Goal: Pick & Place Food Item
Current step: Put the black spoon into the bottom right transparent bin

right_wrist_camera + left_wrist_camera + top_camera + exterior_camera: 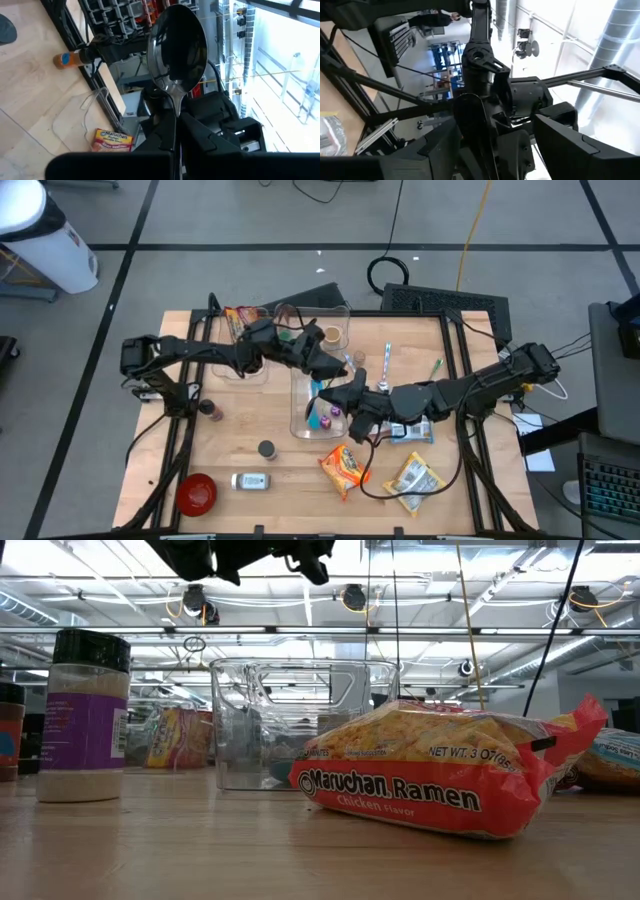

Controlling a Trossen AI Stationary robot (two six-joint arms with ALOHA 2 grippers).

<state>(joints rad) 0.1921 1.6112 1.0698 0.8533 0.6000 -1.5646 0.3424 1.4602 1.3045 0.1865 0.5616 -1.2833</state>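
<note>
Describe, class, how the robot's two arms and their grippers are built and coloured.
Both the left arm and right arm are matte black, made of slim jointed segments with blocky housings at their bases. Each ends in a two-finger black gripper, left gripper and right gripper. Thin dark cables trail nearby.

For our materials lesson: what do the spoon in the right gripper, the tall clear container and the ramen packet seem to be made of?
Spoon: likely polished metal; its bowl mirrors the room.
Clear container: probably rigid transparent plastic; things show through its walls.
Ramen packet: glossy printed plastic film, crinkled, with shiny highlights.
</note>
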